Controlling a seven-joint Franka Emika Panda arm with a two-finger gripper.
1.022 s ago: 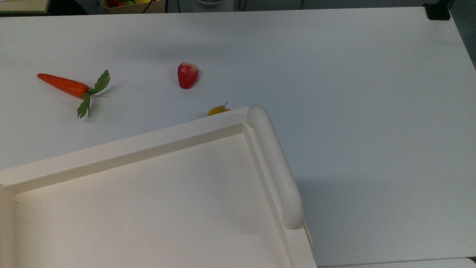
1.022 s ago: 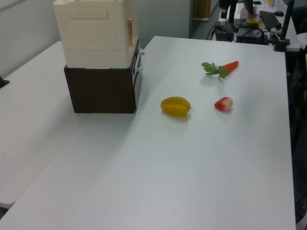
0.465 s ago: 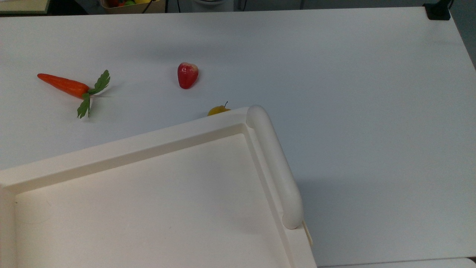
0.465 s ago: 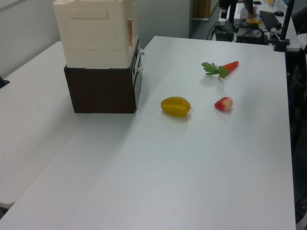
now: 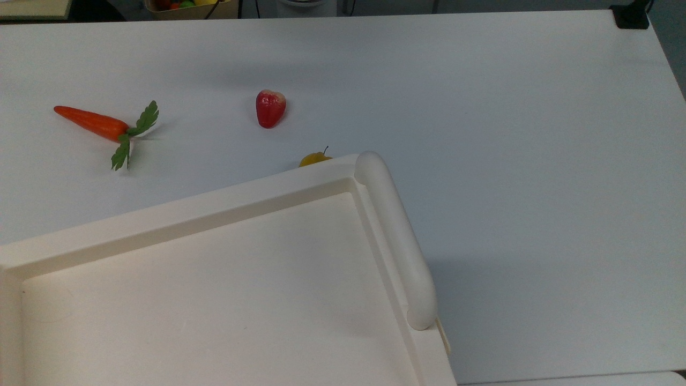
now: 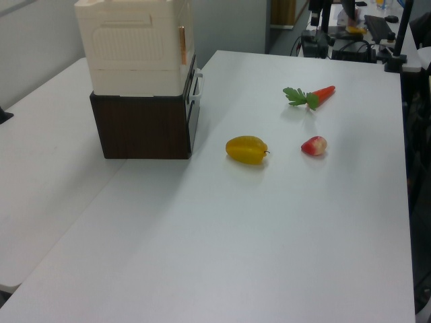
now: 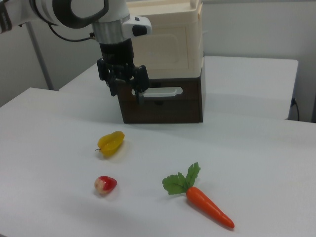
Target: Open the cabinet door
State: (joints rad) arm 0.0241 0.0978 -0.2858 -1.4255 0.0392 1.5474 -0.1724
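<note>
One gripper hangs with fingers spread and empty before the cabinet door, well out from its white handle.

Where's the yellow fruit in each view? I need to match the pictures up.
Top view: the yellow fruit peeks out just above the cream unit's rim, mostly hidden behind it.
Left view: fruit in the middle of the table, to the right of the dark cabinet.
Right view: fruit left of centre, in front of the cabinet, below the tool.
Shared landmark: the red fruit lies near it in every view.
</note>
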